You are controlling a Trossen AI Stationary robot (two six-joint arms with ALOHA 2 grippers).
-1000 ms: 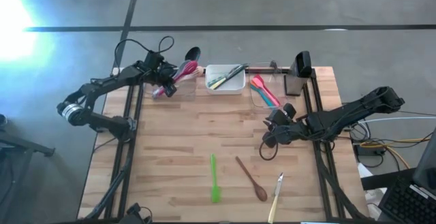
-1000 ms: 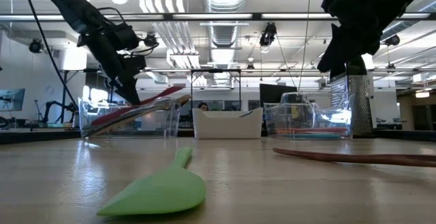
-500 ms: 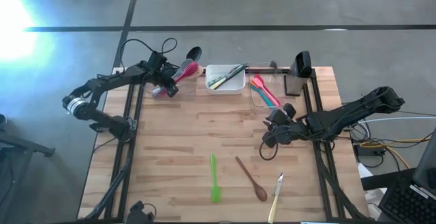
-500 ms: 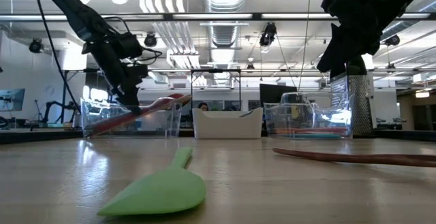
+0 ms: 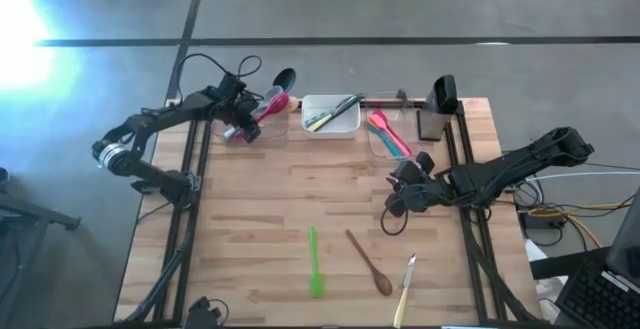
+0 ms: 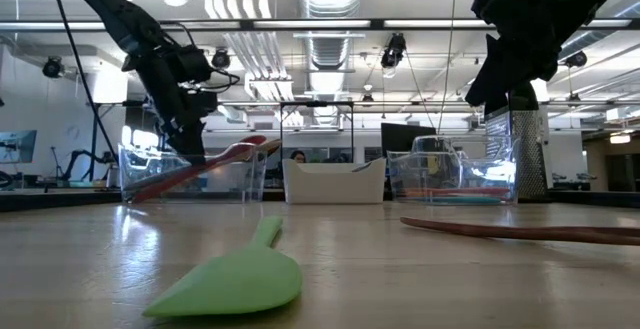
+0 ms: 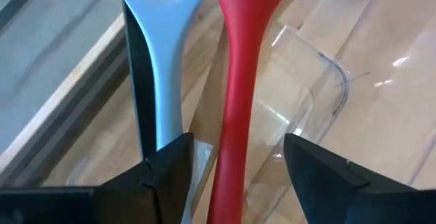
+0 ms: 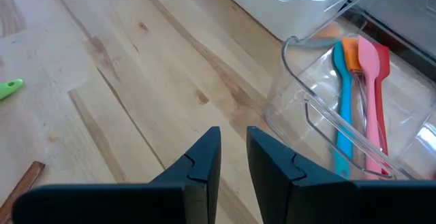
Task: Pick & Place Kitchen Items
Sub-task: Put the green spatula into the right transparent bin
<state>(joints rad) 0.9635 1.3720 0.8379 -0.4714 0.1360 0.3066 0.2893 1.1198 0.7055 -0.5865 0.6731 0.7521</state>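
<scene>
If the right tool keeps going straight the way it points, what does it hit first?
Probably the bare table top: the right tool points down and to the left, clear of the tub holding the spatulas. Depth is uncertain.

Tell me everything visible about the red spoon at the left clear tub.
The red spoon looks like smooth plastic or silicone, with a slim handle widening to its bowl. It lies tilted in the clear tub at the table's far left, its upper end sticking out over the rim beside a grey spoon. The left gripper straddles its handle, fingers open and apart from it.
</scene>
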